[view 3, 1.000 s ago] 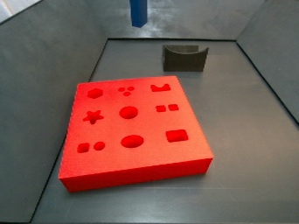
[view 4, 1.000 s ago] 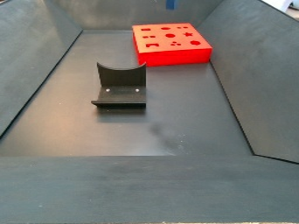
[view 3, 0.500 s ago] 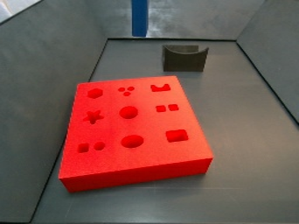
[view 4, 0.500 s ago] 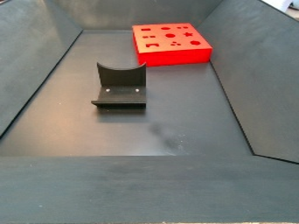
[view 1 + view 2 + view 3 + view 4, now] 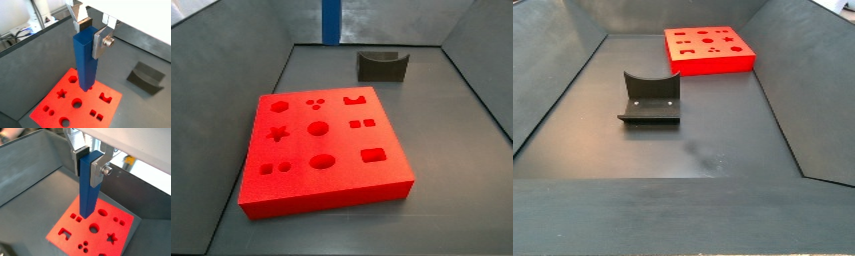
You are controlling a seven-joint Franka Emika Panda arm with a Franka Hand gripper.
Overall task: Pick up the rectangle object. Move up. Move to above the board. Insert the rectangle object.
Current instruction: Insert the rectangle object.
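Gripper (image 5: 88, 27): seen in both wrist views (image 5: 89, 154), positioned high above the board (image 5: 77, 101), its flat silver fingers (image 5: 101, 42) clenched on the upper end of the rectangle object (image 5: 85, 59); the jaws are closed against two opposite faces of the bar. Rectangle object: tall blue bar of rectangular section, held upright and clear of the board, its lower end hanging over the board's top face in both wrist views (image 5: 88, 185); in a side view only a short blue length (image 5: 330, 20) is shown at the upper edge of the frame, behind the board; whether it is lined up with any one hole cannot be told. Board: large flat bright red block laid on the dark floor of the bin, top face cut with a star, circles, small squares and a larger rectangular recess; shown close in a side view (image 5: 325, 150) and small, at the far end of the bin, in a side view (image 5: 711, 50); also seen under the bar in a wrist view (image 5: 93, 230). Dark grey U-shaped block (image 5: 382, 65): standing on the floor well apart from the board, beyond its far short edge; shown nearer the camera than the board in a side view (image 5: 649, 98), and beside the board in a wrist view (image 5: 147, 77).
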